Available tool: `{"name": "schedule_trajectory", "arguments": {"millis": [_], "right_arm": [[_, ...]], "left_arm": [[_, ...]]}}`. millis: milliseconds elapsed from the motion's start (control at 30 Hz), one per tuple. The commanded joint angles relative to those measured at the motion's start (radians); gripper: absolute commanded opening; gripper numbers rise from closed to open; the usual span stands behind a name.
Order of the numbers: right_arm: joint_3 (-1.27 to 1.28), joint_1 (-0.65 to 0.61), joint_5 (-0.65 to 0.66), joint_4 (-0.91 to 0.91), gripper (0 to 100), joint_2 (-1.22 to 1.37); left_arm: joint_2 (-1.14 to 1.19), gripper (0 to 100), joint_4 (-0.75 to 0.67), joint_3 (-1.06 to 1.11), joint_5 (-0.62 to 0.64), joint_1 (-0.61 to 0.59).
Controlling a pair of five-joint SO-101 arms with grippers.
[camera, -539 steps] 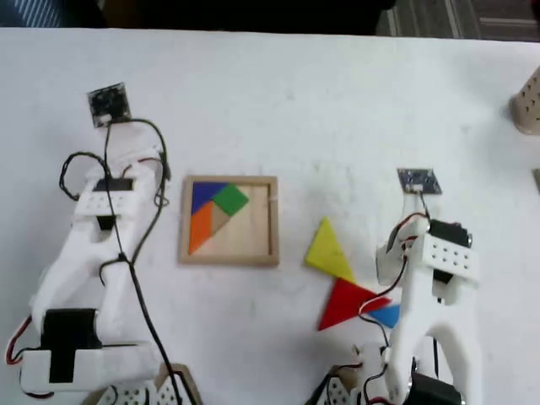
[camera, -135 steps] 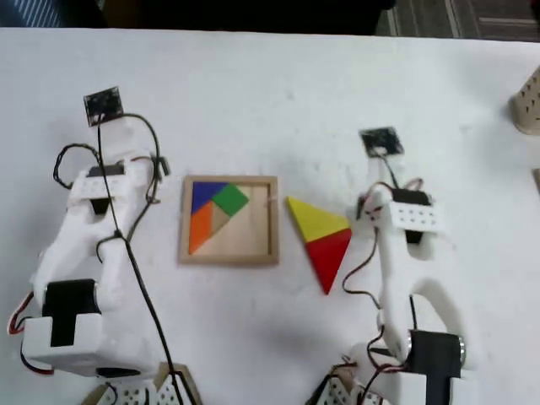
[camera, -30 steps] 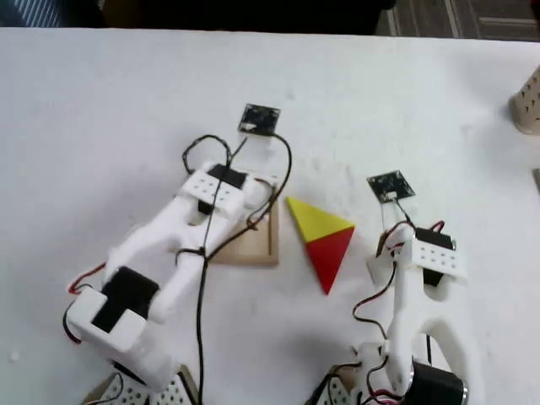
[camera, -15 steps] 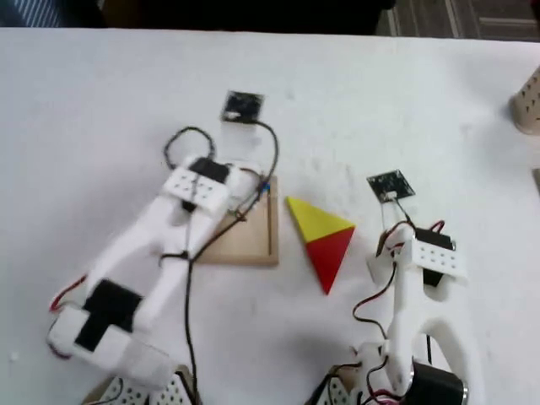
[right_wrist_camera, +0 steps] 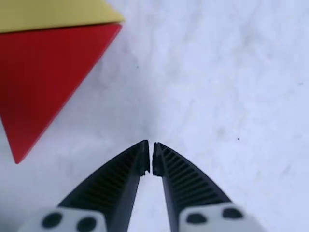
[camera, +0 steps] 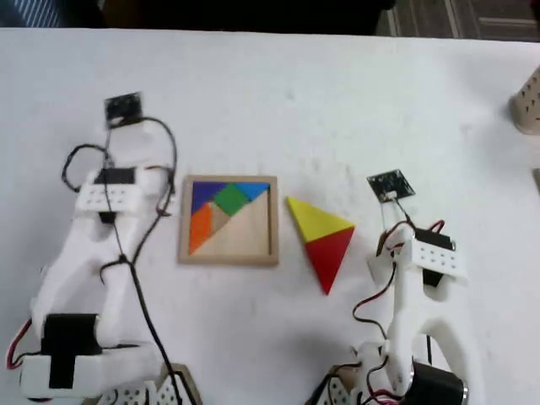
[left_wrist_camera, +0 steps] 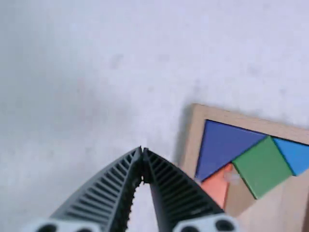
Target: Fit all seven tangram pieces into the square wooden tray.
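The square wooden tray [camera: 273, 221] is lying flat on the white table [camera: 354, 101], between the two arms. Inside it, a dark blue triangle [camera: 204, 196], a green square [camera: 229, 197], a light blue piece [camera: 253, 190] and an orange piece [camera: 199, 228] are sitting crowded toward the left side and far edge. What looks like a tan piece [camera: 221, 218] is tucked among them, and the rest is showing bare wood. Just beside the tray's right rim, the yellow triangle [camera: 316, 219] and the red triangle [camera: 329, 251] are lying on the table, touching along one edge.

The left gripper [left_wrist_camera: 143, 153] is hanging over the table just off the tray's left rim, its jaws pressed together on nothing. The right gripper [right_wrist_camera: 150, 145] is hovering near the red triangle but apart from it, its jaws all but closed and empty too.

To my eye, the job is now waiting on the two big triangles. The next move is calling for a gripper to spread its jaws and take one triangle by its edges. It would then turn the piece to match the open wood and lower it in flat.
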Motion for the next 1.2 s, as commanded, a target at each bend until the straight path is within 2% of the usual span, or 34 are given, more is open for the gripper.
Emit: {"name": "schedule_trajectory", "arguments": {"millis": [0, 167, 367, 533, 867, 1000, 1067, 1167], "right_arm": [[-0.005, -0.03, 0.011, -0.015, 1.9, -0.027], [-0.057, -0.131, 0.005, 0.016, 1.8, -0.038], [-0.193, -0.352, 0.005, 0.223, 2.1, -0.028], [-0.216, -0.51, -0.014, 0.153, 2.1, -0.027], [-0.061, -0.518, -0.023, -0.186, 2.1, -0.024], [-0.052, -0.519, -0.023, -0.283, 1.9, 0.088], [-0.083, -0.519, -0.023, -0.294, 1.8, 0.163], [-0.166, -0.503, -0.028, -0.183, 1.8, 0.213]], "left_arm": [[0.013, 2, -0.089, 0.015, -0.064, -0.081], [0.021, 2, -0.1, 0.014, -0.101, -0.087], [0.022, 2, -0.1, 0.014, -0.103, -0.087], [0.025, 2, -0.1, 0.003, -0.103, -0.11], [0.027, 2, -0.1, -0.002, -0.104, -0.127], [0.028, 2, -0.1, -0.002, -0.104, -0.127], [0.028, 2, -0.1, -0.002, -0.104, -0.127], [0.028, 2, -0.1, -0.002, -0.104, -0.127]]}}
